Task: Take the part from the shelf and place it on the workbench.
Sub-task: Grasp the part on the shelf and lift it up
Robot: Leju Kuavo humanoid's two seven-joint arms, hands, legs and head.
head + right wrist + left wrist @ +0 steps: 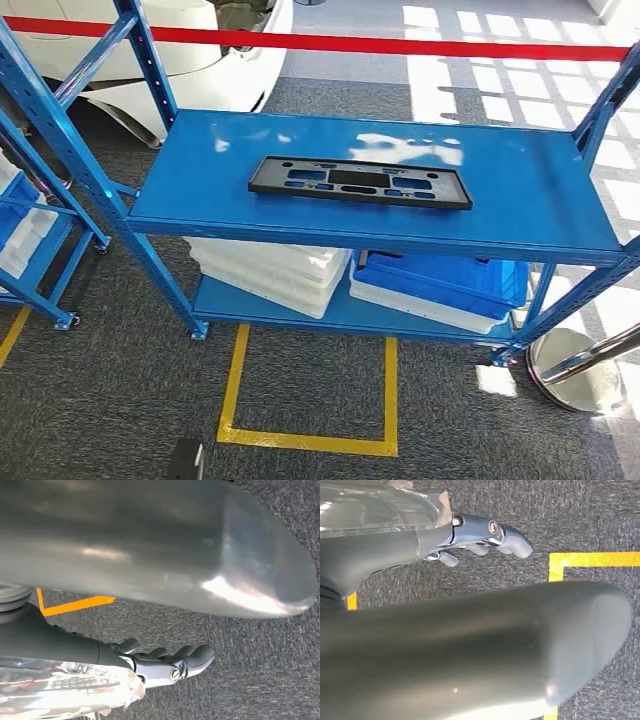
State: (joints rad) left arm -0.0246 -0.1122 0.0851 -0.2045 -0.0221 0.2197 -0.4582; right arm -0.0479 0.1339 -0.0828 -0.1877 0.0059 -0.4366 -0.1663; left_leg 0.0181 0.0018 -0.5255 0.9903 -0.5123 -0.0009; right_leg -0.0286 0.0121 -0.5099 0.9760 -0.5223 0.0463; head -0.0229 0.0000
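Grey carpet under both wrists right now, and that's where I'll start. My left hand [486, 537] hangs low over the floor, fingers loosely apart and holding nothing; a yellow floor marking [591, 559] runs just beyond its fingertips. My right hand [170, 662] is the same story, slack and empty above the carpet, with an orange tape corner [71, 605] back behind the wrist. So both arms are down at my sides, neither one reaching yet.

Looking out ahead of the hands, the yellow floor box [309, 438] sits between me and the blue shelf [528, 190]. On its top board, well forward of and above both hands, lies the part [361, 182]: a flat black plate with cutouts, long side towards me, lying flush and roughly centred. Below it, the lower board carries white trays [264, 270] and a blue bin [445, 280]. Farther off, a red barrier band [423, 45] crosses behind the shelf, and a chrome post base [573, 375] stands off beyond my right hand.

I read this as the approach step, with the pickup not begun. Next I'd judge both arms must rise and reach forward over the shelf edge. That plate is thin and lies flat, so getting fingers under an edge looks like the tricky bit. I can't see the counter from here.
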